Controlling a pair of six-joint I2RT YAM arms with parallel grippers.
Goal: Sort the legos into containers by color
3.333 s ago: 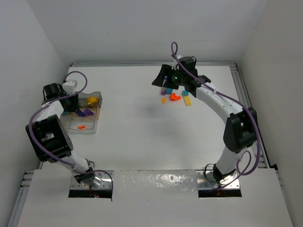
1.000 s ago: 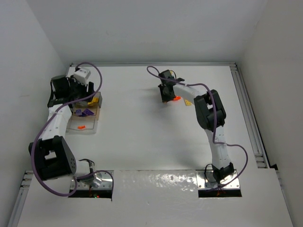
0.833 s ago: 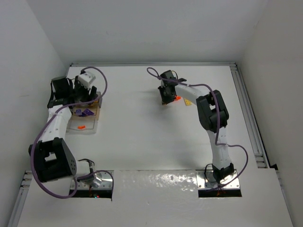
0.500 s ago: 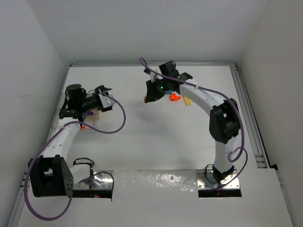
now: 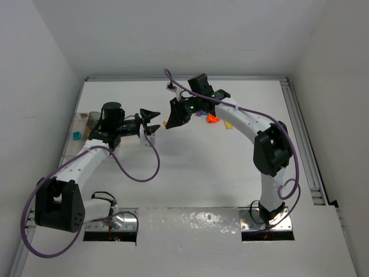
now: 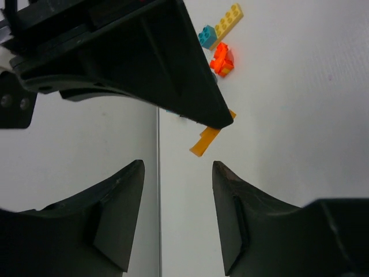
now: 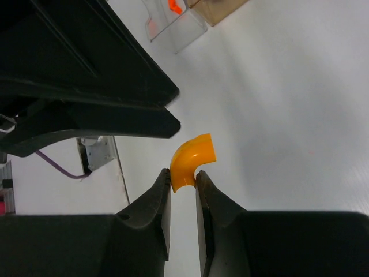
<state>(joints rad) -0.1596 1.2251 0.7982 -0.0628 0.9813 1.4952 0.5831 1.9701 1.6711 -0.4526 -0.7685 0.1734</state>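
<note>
held lego: orange curved lego, glossy plastic, quarter-arc, mid-frame
right gripper: pinched on its lower end
left gripper: jaws apart, nothing btw them (faces right gripper, close)
loose legos: upper center, on matte white table
containers: clear walls, tan edge, frame top
room: wide table right of legos, up to rail

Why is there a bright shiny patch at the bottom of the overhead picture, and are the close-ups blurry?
Top external view: light glares off the glossy panel at the near edge. Right wrist view: the orange curved piece is sharp. Left wrist view: even light, no glare.
</note>
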